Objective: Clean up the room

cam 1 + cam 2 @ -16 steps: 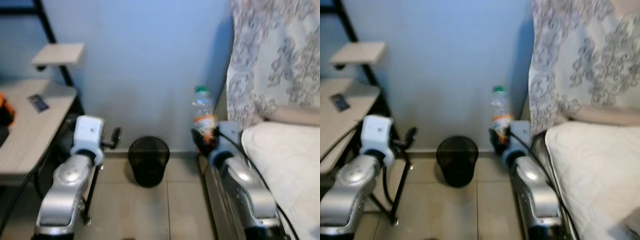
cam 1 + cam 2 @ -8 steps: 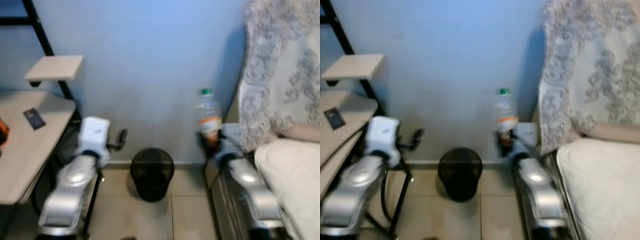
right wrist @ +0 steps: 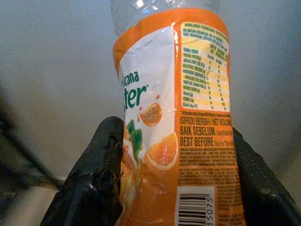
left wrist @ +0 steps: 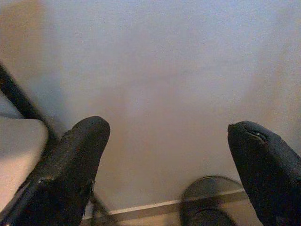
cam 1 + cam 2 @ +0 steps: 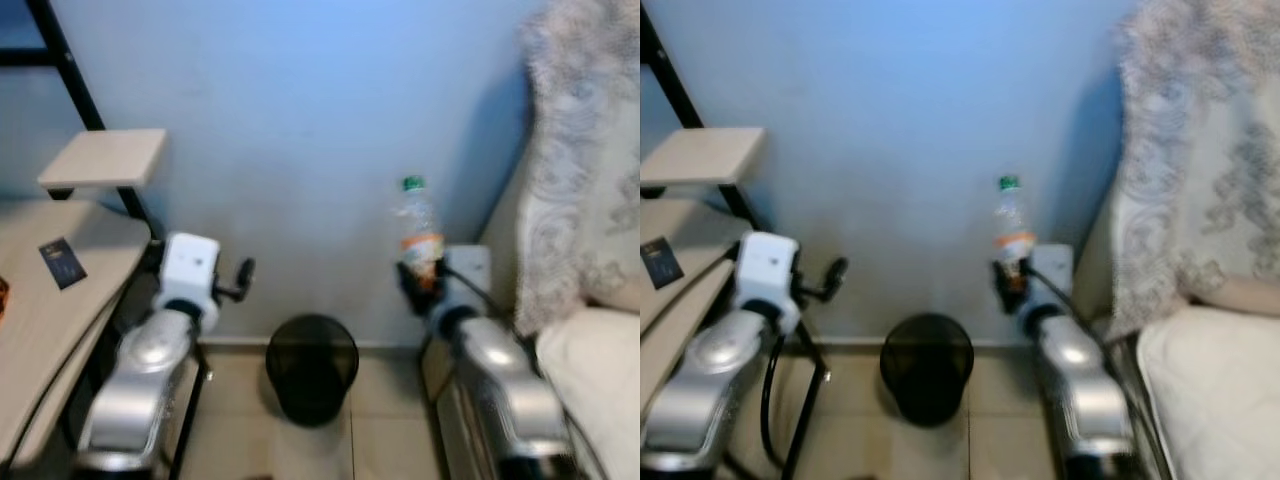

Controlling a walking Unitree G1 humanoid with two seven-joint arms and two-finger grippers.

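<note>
Blue-walled corner, bottle held up and bin waiting below.

Pale wooden bench [image 5: 40, 300] with a small dark card [image 5: 62, 262] near its edge stands at the left, and the left gripper [image 4: 169, 155] hovers beside it, released, its black fingers [image 4: 70, 160] spread wide and holding nothing. On the tiled floor [image 5: 240, 410] against the wall sits the round black mesh wastebasket [image 5: 312, 365]. To its right, raised well above the floor, the right gripper [image 3: 174, 183] is clenched around the clear plastic bottle with an orange label and green cap [image 5: 419, 232], held upright. At the far right are the patterned curtain [image 5: 590, 150] and white bed [image 5: 600, 360]. The step in hand looks like carrying the bottle to the bin; next it needs shifting left over the opening, then letting go.
</note>
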